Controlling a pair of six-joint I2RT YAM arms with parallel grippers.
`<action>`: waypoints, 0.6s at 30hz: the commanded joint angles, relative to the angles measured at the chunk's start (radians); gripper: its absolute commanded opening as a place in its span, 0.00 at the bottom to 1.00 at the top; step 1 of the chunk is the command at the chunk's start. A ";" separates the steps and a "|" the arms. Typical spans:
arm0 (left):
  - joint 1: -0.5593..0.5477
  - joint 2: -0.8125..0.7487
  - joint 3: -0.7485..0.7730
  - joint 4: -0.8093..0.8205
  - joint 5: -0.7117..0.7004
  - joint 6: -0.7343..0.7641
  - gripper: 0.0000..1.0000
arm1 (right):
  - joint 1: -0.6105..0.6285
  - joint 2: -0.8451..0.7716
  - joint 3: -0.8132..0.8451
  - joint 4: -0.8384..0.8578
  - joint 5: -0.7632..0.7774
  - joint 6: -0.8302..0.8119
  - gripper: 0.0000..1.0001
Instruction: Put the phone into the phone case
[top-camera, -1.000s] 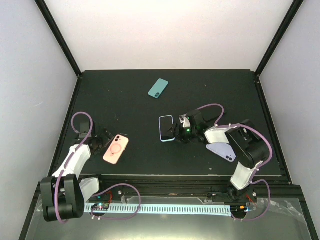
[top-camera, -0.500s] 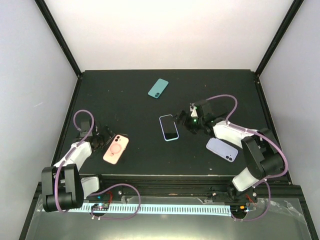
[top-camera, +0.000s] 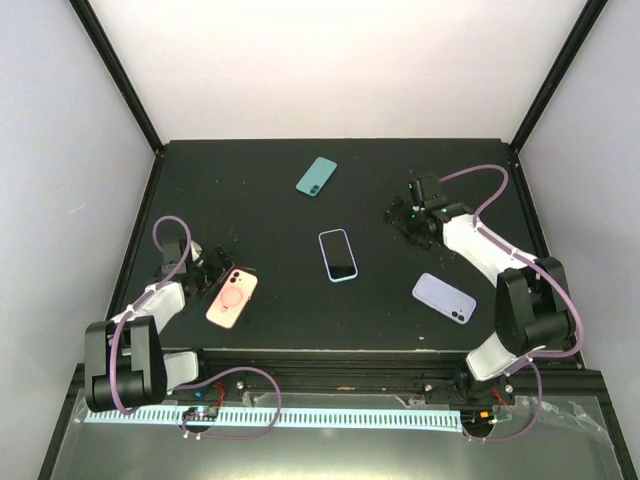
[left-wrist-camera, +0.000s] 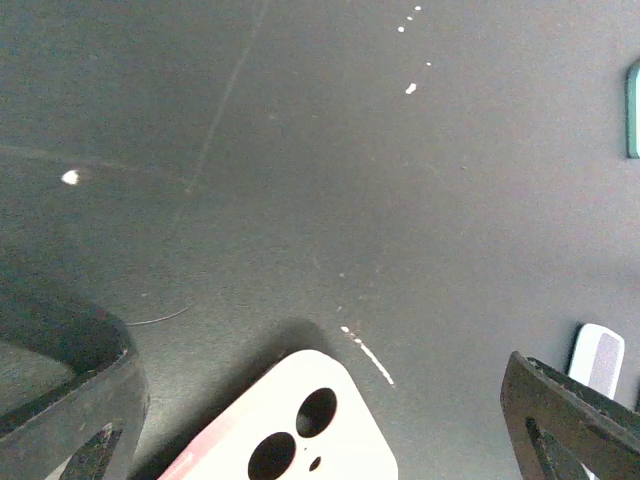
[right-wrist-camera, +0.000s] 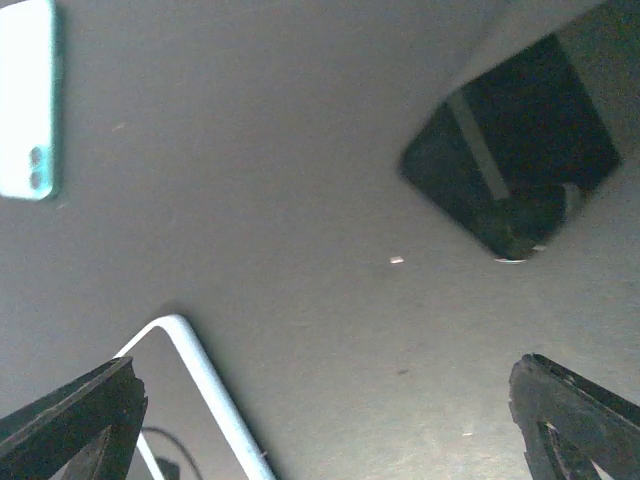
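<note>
One phone (top-camera: 316, 176) lies flat on the dark tabletop (top-camera: 260, 210), far of centre and alone. Its teal-green back faces up. Its long axis runs diagonally, from near-left to far-right in the top view. In the right wrist view, two small dark lenses show in one corner of this phone (right-wrist-camera: 28, 100).

Another phone lies well apart from it, at the near right. It is pale lavender, with dark camera lenses at its near-right corner, and its axis runs from far-left to near-right.

The phone (top-camera: 338, 255) to be cased lies between them at centre, in its light blue phone case, black screen up. A pink phone (top-camera: 232, 297) with a ring mark lies at the near left.

The right end effector (top-camera: 400, 216) is released and spread wide, with nothing between its fingers. It sits right of the blue-rimmed phone.

The left end effector (top-camera: 211, 268) is likewise spread wide and grasps nothing, just beside the pink phone's camera end.
</note>
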 joint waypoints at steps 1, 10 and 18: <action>-0.007 0.053 -0.070 -0.089 0.071 -0.025 0.99 | -0.044 0.041 0.002 -0.106 0.091 0.063 1.00; -0.013 -0.001 -0.130 -0.108 0.105 -0.082 0.99 | -0.088 0.115 0.027 -0.104 0.113 0.176 1.00; -0.012 -0.118 -0.119 -0.228 0.020 -0.079 0.99 | -0.114 0.215 0.114 -0.129 0.121 0.203 0.99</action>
